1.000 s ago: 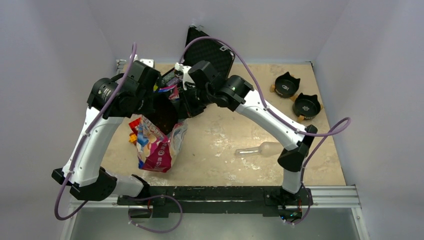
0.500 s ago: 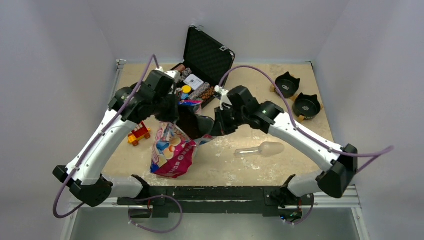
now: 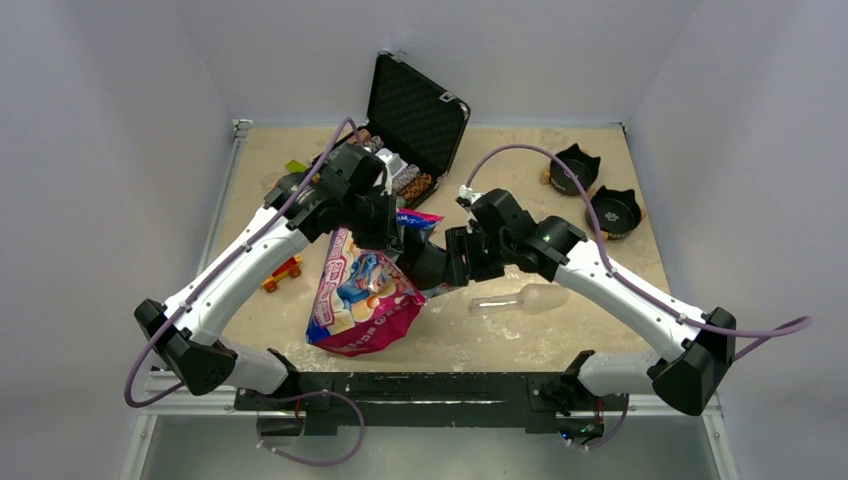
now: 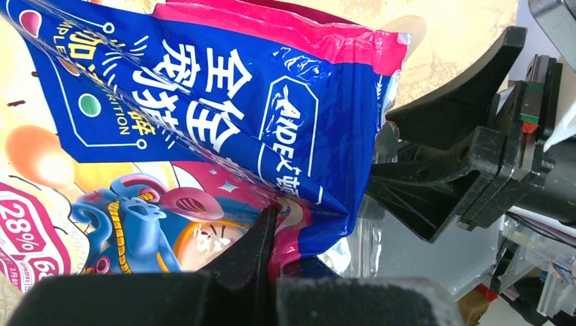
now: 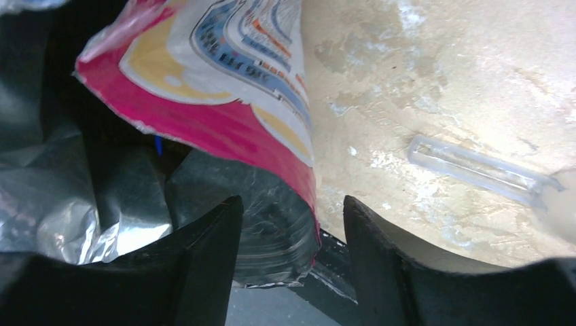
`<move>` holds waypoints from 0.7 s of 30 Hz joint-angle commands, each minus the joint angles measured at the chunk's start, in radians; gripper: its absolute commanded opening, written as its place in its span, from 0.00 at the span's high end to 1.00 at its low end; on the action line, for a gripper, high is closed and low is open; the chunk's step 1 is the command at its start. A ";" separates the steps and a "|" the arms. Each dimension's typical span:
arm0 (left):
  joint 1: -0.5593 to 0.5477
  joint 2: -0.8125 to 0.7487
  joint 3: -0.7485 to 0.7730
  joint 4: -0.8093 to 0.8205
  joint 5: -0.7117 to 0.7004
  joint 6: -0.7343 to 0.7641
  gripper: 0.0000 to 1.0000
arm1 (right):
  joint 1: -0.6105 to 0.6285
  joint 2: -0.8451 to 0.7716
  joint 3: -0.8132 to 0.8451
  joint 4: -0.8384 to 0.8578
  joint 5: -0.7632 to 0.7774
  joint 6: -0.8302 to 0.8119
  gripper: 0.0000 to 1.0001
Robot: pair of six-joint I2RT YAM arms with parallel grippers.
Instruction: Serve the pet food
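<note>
pet food bag (image 3: 365,300) carried rightward by both grippers, poker case (image 3: 415,110) uncovered

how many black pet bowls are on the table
2, both with cat ears, at the far right of the table: one bowl nearer the back wall, the other bowl just in front of it, to its right. The arms could hide more.

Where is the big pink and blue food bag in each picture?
Top external: the food bag stands at centre, near the front edge, between both arms.
Left wrist: it fills the left and middle, blue panel uppermost, with the left claw pinching its edge.
Right wrist: its pink rim hangs at upper left, one wall between the right claw fingers.
Shared landmark: the bag's pink top edge.
</note>
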 commanded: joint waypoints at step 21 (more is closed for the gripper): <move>-0.007 -0.001 0.180 -0.052 0.164 0.021 1.00 | 0.084 0.099 0.179 0.275 0.001 -0.290 0.34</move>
